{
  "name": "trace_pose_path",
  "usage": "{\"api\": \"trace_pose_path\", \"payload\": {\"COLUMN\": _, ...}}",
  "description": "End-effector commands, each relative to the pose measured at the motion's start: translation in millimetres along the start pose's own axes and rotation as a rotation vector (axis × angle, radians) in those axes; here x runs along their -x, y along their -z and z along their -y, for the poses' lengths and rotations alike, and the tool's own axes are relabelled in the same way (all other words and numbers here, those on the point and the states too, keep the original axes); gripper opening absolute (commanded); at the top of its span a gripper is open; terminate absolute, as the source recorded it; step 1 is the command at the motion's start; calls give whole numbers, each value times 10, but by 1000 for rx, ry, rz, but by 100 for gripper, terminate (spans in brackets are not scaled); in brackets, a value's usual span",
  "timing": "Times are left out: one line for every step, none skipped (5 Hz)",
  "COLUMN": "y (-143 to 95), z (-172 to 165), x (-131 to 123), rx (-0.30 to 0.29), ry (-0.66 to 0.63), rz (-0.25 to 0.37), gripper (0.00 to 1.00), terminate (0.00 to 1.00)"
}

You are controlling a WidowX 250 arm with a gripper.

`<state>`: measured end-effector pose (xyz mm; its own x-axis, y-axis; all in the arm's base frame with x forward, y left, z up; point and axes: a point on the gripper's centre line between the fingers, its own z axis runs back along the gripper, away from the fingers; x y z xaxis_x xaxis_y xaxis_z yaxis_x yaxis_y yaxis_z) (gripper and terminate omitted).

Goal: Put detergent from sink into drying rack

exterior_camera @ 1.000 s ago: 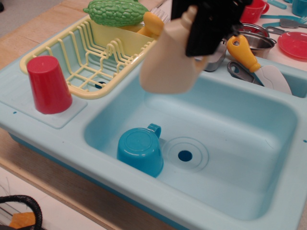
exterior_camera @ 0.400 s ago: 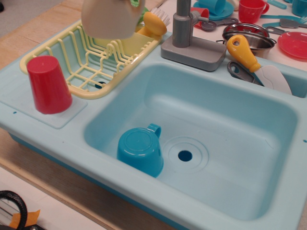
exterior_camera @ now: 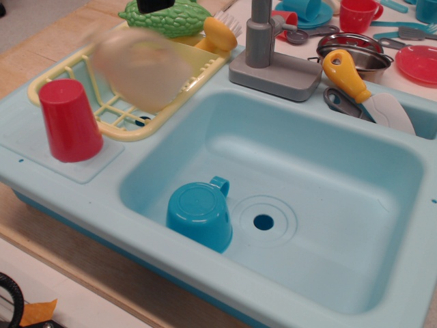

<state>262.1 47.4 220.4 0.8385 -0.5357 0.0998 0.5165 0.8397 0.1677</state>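
The cream-white detergent [exterior_camera: 140, 68] shows as a motion-blurred shape over the pale yellow drying rack [exterior_camera: 68, 68], above its ribbed slots. I cannot tell whether it touches the rack. Only a small black piece of my gripper [exterior_camera: 154, 5] shows at the top edge, just above the detergent and apart from it. Its jaws are out of view. The light-blue sink [exterior_camera: 328, 178] holds only an upside-down teal mug [exterior_camera: 200, 214] beside the drain hole [exterior_camera: 263, 222].
A red cup [exterior_camera: 69, 120] stands upside down left of the rack. A green bumpy vegetable [exterior_camera: 167, 18] and a yellow item [exterior_camera: 218, 33] lie in the rack's rear compartment. A grey faucet [exterior_camera: 270, 48], a yellow-handled spatula [exterior_camera: 355, 85], pots and red dishes [exterior_camera: 416, 63] sit behind the sink.
The detergent has gone from above the sink to the left, over the rack, and has dropped lower toward the slots. The gripper has moved up, nearly out of view.
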Motion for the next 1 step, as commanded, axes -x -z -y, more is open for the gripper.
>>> {"api": "trace_pose_path", "payload": {"y": -92, "z": -7, "x": 3, "rx": -23, "ry": 1, "rz": 26, "gripper": 100, "terminate": 100}}
